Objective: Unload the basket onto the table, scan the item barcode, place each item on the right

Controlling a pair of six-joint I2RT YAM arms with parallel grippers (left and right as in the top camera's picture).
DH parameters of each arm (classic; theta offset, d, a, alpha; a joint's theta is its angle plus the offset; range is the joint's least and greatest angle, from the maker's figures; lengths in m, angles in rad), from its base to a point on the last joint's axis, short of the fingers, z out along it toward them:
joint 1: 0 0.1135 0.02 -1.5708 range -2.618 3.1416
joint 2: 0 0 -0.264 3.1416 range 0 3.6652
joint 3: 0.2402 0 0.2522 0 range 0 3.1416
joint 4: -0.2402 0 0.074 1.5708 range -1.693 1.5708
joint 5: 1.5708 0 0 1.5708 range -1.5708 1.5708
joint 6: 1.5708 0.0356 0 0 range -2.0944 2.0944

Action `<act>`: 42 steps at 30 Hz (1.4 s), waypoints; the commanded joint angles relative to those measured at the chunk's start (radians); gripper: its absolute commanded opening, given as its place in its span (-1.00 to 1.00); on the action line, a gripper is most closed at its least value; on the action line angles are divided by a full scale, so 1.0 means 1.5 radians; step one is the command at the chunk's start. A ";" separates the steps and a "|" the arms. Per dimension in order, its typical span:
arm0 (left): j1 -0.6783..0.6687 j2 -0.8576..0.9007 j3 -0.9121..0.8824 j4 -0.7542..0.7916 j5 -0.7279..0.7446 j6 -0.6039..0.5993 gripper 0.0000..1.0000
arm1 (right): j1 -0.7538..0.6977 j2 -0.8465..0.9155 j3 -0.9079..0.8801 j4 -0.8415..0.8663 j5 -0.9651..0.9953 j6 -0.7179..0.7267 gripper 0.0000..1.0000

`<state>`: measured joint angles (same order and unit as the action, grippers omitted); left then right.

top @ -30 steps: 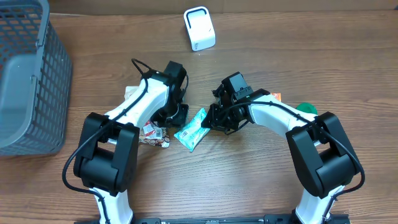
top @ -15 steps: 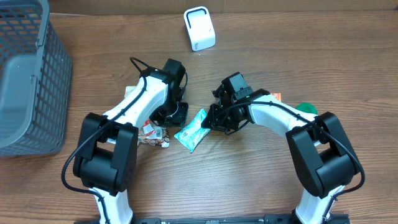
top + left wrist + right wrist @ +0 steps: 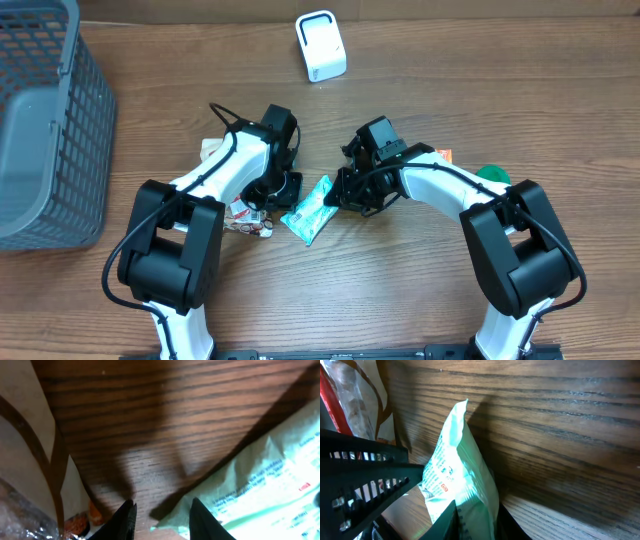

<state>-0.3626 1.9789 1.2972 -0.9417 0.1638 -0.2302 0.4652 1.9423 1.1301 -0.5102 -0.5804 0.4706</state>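
Note:
A mint-green packet point(image 3: 309, 208) with small print lies on the wooden table between my two grippers. My right gripper point(image 3: 338, 195) is shut on the packet's right end, and in the right wrist view the packet point(image 3: 455, 470) rises pinched between the fingers point(image 3: 445, 522). My left gripper point(image 3: 285, 190) hovers at the packet's upper left edge. Seen from the left wrist, its jaws stand apart over bare wood, and the packet's corner point(image 3: 260, 495) reaches in beside the right fingertip point(image 3: 202, 520). No barcode is legible. The white scanner point(image 3: 320, 46) stands at the back centre.
A grey mesh basket point(image 3: 40, 120) fills the far left. Other snack packets point(image 3: 250, 215) lie under my left arm, one beige with brown stripes point(image 3: 30, 450). Behind my right arm sit an orange item point(image 3: 444, 155) and a green one point(image 3: 492, 175).
My left wrist has shifted slightly down toward the packet. The right arm and the packet have not visibly moved.

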 commanded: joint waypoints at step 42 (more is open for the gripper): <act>0.164 -0.111 0.230 0.040 -0.199 -0.058 0.99 | -0.007 -0.083 0.335 -0.230 0.339 -0.295 -0.93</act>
<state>-0.1162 1.8130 1.6360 -0.8829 -0.1211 -0.3157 0.4606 1.8877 1.4605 -0.7956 -0.3233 0.2253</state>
